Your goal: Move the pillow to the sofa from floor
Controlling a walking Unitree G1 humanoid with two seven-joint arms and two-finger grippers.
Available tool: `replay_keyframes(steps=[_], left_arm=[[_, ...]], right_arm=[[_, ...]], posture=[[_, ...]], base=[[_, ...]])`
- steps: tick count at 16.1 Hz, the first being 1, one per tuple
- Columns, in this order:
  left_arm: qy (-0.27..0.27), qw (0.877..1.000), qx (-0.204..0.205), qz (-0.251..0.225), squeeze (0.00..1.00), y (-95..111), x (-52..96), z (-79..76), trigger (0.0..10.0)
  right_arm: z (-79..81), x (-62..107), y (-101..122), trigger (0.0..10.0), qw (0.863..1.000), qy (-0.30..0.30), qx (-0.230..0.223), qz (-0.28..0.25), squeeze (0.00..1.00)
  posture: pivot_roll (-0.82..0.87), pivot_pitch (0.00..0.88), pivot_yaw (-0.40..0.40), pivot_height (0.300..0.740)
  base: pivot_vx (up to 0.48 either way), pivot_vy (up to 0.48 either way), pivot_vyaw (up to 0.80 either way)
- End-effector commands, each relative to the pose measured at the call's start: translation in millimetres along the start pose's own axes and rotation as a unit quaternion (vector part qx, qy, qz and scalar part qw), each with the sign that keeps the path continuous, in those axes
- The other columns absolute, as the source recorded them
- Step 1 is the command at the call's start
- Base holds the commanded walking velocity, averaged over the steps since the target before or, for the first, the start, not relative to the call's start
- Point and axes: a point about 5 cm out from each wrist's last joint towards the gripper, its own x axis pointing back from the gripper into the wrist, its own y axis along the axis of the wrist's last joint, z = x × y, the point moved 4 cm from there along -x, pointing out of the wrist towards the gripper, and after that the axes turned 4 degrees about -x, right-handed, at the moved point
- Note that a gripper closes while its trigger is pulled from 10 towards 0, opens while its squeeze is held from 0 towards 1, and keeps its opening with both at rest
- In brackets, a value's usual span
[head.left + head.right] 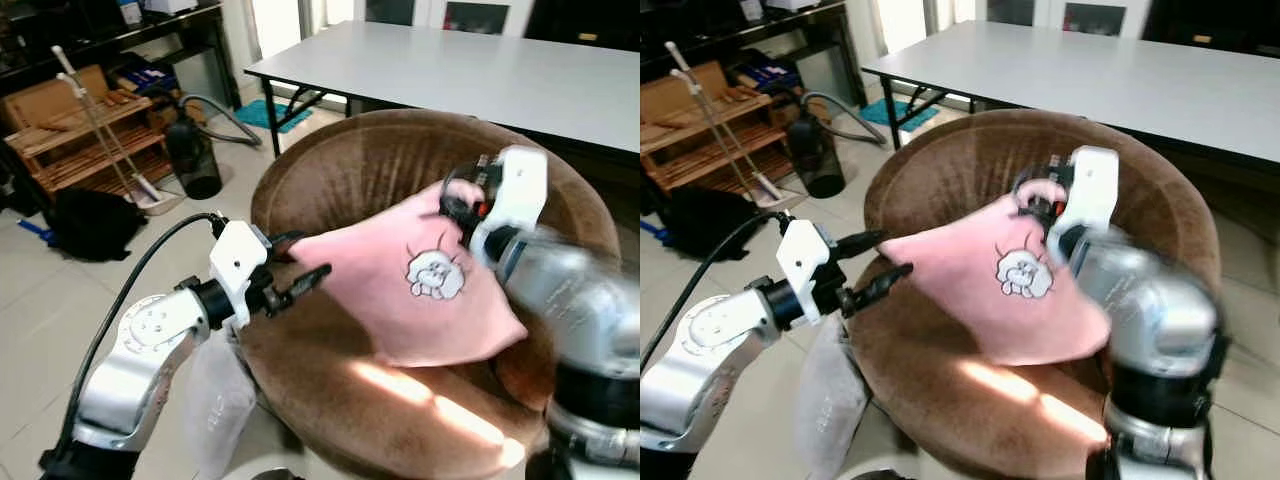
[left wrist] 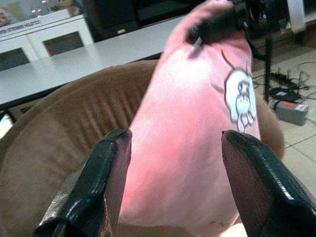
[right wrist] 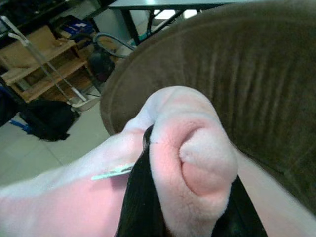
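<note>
The pink pillow (image 1: 420,290) is held over the brown sofa (image 1: 330,180), one corner clamped by the blurred right gripper (image 1: 462,213). The left gripper (image 1: 300,265) is spread apart beside its edge.

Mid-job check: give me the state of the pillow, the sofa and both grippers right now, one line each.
Pink pillow: lifted over the seat, one corner pinched, its lower edge on the cushion.
Right gripper: shut on the pillow's upper corner.
Left gripper: open, fingers either side of the pillow's near corner, not clamping.
Brown round sofa: upright, pillow over its seat.
</note>
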Motion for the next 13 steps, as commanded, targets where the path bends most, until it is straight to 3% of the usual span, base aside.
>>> replay_keyframes(steps=[1, 4, 6, 8, 10, 12, 13], left_arm=[[-0.015, 1.000, 0.002, 0.004, 0.00, 1.8, 4.3, -2.6, 10.0], [-0.023, 1.000, 0.008, 0.009, 0.00, 1.6, 8.2, -6.1, 10.0], [-0.031, 0.999, 0.013, 0.016, 0.00, 0.5, 10.5, -10.2, 10.0], [-0.037, 0.999, 0.015, 0.024, 0.00, -1.1, 12.6, -12.9, 10.0], [-0.039, 0.999, 0.017, 0.028, 0.00, -0.6, 14.5, -15.3, 10.0], [-0.038, 0.999, 0.017, 0.030, 0.00, -0.3, 15.5, -15.6, 10.0], [-0.032, 0.999, 0.016, 0.032, 0.00, -0.2, 16.4, -14.6, 10.0]], right_arm=[[13.7, 8.2, 16.3, 10.0, 0.999, 0.046, -0.011, 0.002, 0.00], [26.8, 7.6, 10.8, 10.0, 0.993, 0.090, -0.038, 0.061, 0.00], [27.8, -15.7, -27.4, 10.0, 0.987, 0.050, -0.049, 0.146, 0.00], [25.8, -36.8, -51.2, 10.0, 0.980, 0.014, -0.075, 0.185, 0.00], [20.9, -65.8, -59.5, 10.0, 0.978, -0.039, -0.112, 0.169, 0.00], [13.9, -84.3, -50.3, 10.0, 0.981, -0.074, -0.129, 0.122, 0.00], [2.4, -93.8, -33.9, 10.0, 0.981, -0.112, -0.147, 0.066, 0.00]], posture=[[-0.02, 0.035, 0.072, 0.740], [-0.02, 0.048, 0.070, 0.740], [-0.01, 0.064, 0.068, 0.740], [0.00, 0.075, 0.068, 0.740], [0.02, 0.089, 0.065, 0.740], [0.02, 0.094, 0.065, 0.740], [0.03, 0.104, 0.062, 0.740]], base=[[0.000, 0.000, 0.00], [0.000, 0.000, 0.00], [0.000, 0.000, 0.00], [0.000, 0.000, 0.00], [0.000, 0.000, 0.00], [0.000, 0.000, 0.00], [0.000, 0.000, 0.00]])
